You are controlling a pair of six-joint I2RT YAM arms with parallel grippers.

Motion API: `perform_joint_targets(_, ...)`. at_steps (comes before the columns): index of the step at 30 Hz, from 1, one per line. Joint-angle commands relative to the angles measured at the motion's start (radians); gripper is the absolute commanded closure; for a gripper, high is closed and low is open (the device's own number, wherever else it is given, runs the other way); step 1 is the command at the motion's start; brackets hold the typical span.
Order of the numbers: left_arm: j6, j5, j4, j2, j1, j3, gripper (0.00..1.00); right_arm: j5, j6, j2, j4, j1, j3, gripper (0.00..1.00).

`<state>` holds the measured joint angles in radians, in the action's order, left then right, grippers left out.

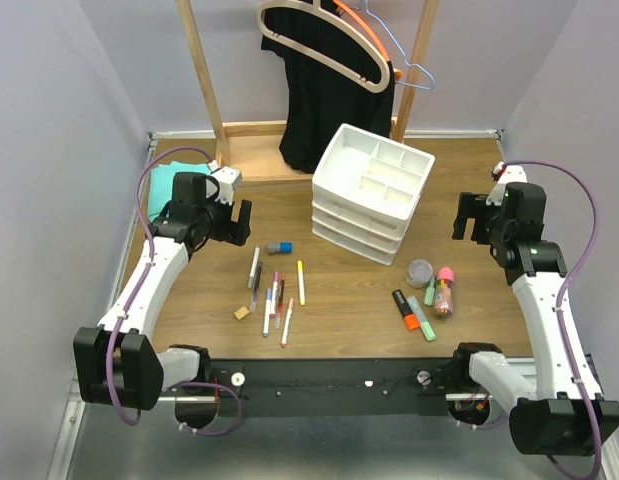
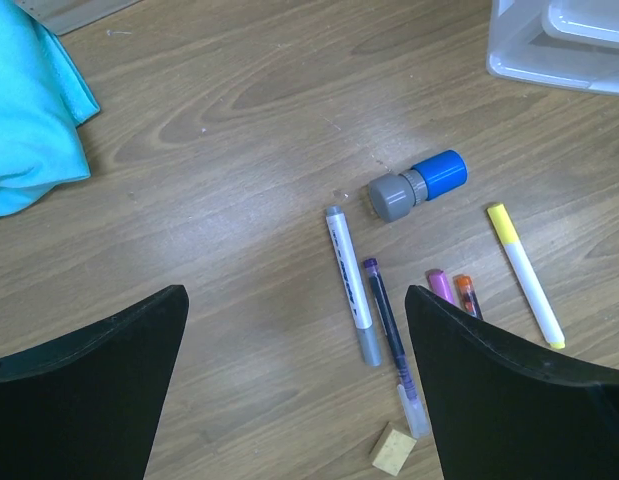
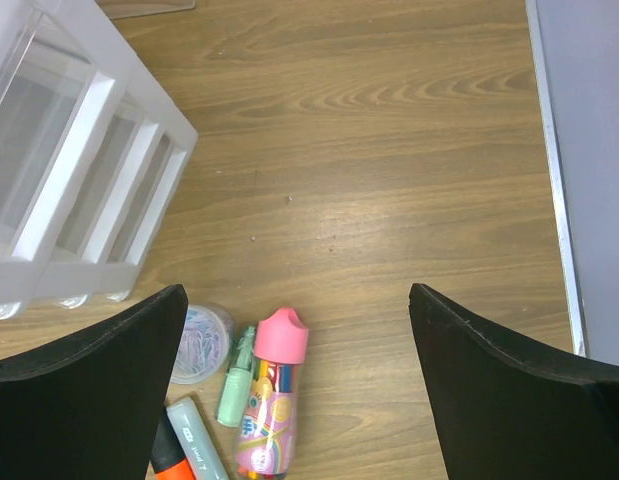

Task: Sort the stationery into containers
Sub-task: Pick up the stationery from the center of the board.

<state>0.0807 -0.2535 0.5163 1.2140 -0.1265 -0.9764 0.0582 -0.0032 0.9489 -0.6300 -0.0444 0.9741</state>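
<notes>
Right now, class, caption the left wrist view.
Open left gripper above pens, blue-capped tube and tan eraser; teal cloth nearby.

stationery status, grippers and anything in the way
Left gripper open, empty, above the pens. Right gripper open, empty, above pink-capped bottle. Organiser tray holds nothing yet. Path clear.

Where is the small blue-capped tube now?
In the top view, the blue-capped tube lies left of the white organiser, just right of the far end of the grey pen.
</notes>
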Motion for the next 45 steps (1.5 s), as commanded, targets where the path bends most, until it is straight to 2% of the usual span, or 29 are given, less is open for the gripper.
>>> perform_joint_targets(1,-0.009,-0.024,-0.021,0.001,-0.001,-0.033,0.01,-0.004,0.035,-0.019,0.013,0.005,0.0,0.0)
perform_joint_targets(11,-0.001,-0.039,-0.029,-0.011,-0.001,-0.012,0.01,-0.009,0.012,-0.045,-0.023,0.003,-0.015,0.0)
perform_joint_targets(15,0.05,-0.053,-0.032,-0.013,-0.002,0.011,0.01,-0.029,-0.018,-0.065,-0.03,0.005,-0.005,0.0)
perform_joint_targets(19,0.178,-0.059,0.011,0.002,-0.002,-0.001,0.01,-0.051,-0.003,-0.039,-0.054,0.005,0.031,0.0)
perform_joint_targets(21,0.201,-0.055,0.028,0.01,-0.002,-0.002,0.01,-0.109,0.0,-0.032,-0.065,0.005,0.043,0.0)
perform_joint_targets(27,0.292,-0.039,0.047,0.021,-0.041,0.007,0.01,-0.115,0.028,-0.018,-0.047,0.005,0.058,0.01)
perform_joint_targets(33,0.612,-0.101,0.129,0.073,-0.114,-0.031,0.02,-0.123,0.02,-0.01,-0.043,0.005,0.055,0.01)
perform_joint_targets(37,0.744,-0.193,0.171,0.116,-0.114,-0.057,0.06,-0.12,0.02,-0.012,-0.034,0.005,0.049,0.01)
perform_joint_targets(39,0.783,-0.225,0.183,0.145,-0.114,-0.074,0.11,-0.126,0.012,-0.013,-0.04,0.005,0.052,0.01)
perform_joint_targets(43,0.815,-0.274,0.186,0.193,-0.114,-0.105,0.12,-0.159,-0.07,-0.016,-0.056,0.005,0.061,0.01)
perform_joint_targets(45,0.808,-0.305,0.195,0.216,-0.114,-0.132,0.12,-0.236,-0.128,-0.015,-0.097,0.005,0.072,0.01)
